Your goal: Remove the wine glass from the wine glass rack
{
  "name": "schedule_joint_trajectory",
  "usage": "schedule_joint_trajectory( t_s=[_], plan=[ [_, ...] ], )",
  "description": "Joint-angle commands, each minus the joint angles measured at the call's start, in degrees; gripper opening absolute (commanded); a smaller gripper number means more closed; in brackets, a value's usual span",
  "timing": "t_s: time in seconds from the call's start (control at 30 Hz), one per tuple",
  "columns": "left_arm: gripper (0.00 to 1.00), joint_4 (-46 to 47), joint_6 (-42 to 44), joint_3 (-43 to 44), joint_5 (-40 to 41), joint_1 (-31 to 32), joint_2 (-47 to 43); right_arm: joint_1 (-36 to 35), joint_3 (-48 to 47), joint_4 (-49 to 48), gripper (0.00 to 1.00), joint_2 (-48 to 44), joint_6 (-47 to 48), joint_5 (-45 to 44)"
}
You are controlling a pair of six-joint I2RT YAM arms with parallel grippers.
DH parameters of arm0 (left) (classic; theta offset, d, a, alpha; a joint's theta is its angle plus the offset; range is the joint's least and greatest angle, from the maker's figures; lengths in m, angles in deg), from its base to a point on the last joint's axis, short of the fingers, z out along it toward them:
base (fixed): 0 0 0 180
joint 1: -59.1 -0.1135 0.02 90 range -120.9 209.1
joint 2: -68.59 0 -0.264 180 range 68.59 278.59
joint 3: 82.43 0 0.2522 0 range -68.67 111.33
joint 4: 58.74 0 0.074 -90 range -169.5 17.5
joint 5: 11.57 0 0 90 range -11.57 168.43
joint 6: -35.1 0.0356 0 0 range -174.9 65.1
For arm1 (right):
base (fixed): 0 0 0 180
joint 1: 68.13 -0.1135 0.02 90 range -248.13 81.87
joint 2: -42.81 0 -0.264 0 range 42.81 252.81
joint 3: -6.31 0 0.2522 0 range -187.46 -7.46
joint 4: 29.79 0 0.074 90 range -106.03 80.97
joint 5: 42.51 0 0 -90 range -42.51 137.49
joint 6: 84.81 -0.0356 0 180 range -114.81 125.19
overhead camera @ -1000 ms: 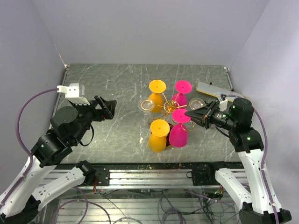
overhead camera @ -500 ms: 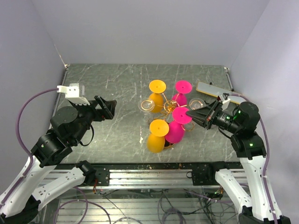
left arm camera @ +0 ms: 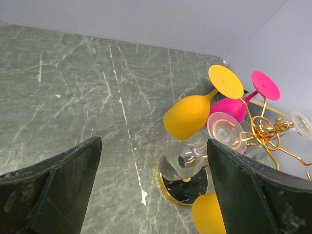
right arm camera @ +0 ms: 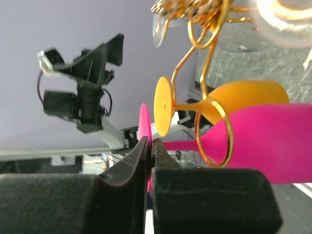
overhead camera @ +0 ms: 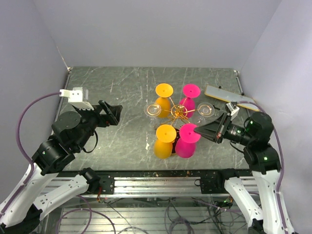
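Note:
The wine glass rack [overhead camera: 178, 112] is a gold wire stand on a dark gold-rimmed base [left arm camera: 187, 184]. A pink wine glass [overhead camera: 186, 145] hangs upside down at its near right. My right gripper [overhead camera: 197, 129] is shut on the rim of that glass's pink foot [right arm camera: 143, 127], with the jaws closed [right arm camera: 150, 146]. In the right wrist view a gold loop [right arm camera: 214, 131] rings the pink stem by the bowl [right arm camera: 273, 141]. My left gripper [overhead camera: 111, 113] is open and empty, left of the rack, its fingers [left arm camera: 63, 180] wide apart.
The rack also holds a near orange glass [overhead camera: 163, 142], a far orange glass [overhead camera: 163, 100], a far pink glass [overhead camera: 189, 97] and two clear glasses [overhead camera: 152, 110] [overhead camera: 205, 109]. A flat beige board [overhead camera: 229, 95] lies at the back right.
My right gripper has drawn back toward the near right with the pink glass's foot in it. The pink glass has swung nearer the table's front. The left arm has not moved.

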Motion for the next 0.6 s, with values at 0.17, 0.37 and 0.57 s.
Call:
schedule_joint_trajectory(
  t_s=[0.17, 0.37, 0.57],
  plan=[
    [0.99, 4.45, -1.5, 4.01, -10.34, -0.39, 1.49, 0.31, -7.58, 8.16, 0.0, -2.86, 16.8, 6.36],
    [0.99, 8.39, -2.67, 6.97, -22.28, -0.32, 4.16, 0.32, -12.87, 9.16, 0.0, -5.01, 19.43, 8.16],
    [0.99, 14.91, -5.6, 6.06, -33.58, -0.32, 5.66, 0.29, -15.07, 3.67, 0.0, -9.19, 12.7, 10.55]
  ],
)
